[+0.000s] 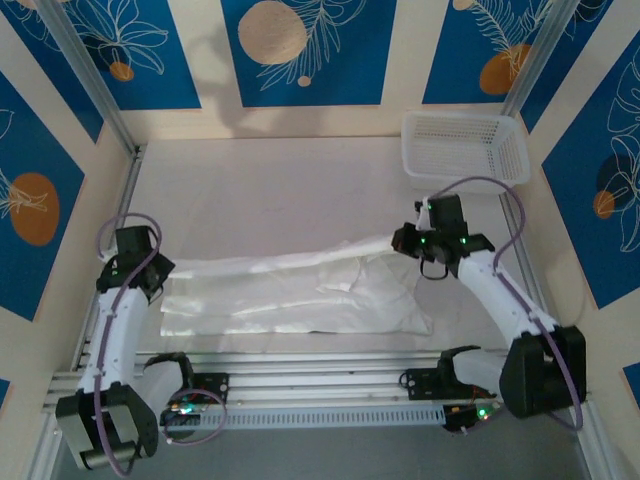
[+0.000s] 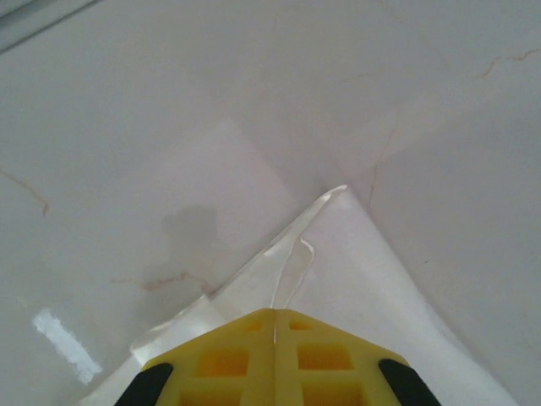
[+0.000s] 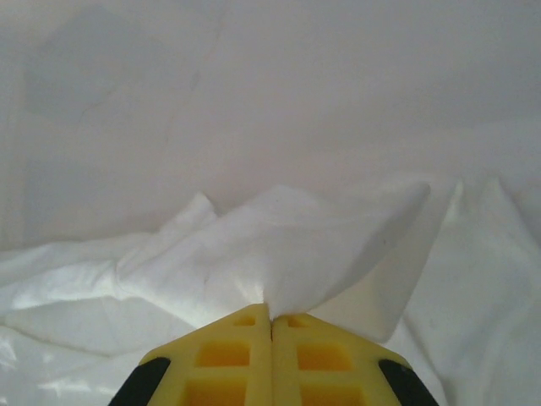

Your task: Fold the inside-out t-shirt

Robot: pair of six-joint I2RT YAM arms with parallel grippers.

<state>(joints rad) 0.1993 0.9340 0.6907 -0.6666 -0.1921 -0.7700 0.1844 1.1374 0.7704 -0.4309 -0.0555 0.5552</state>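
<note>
The white inside-out t-shirt (image 1: 300, 295) lies spread and wrinkled across the near half of the table, its far edge lifted into a stretched band between the two arms. My left gripper (image 1: 152, 272) is shut on the shirt's left end; in the left wrist view the yellow jaws (image 2: 275, 315) meet on a thin flap of the shirt (image 2: 355, 279). At the shirt's right end my right gripper (image 1: 408, 240) is shut on it too, with a bunched fold of the shirt (image 3: 296, 245) rising from its closed jaws (image 3: 270, 309).
A white mesh basket (image 1: 465, 148) stands at the back right corner of the table (image 1: 280, 190). Aluminium rails (image 1: 320, 385) run along the near edge, and patterned blue walls close in the back and sides.
</note>
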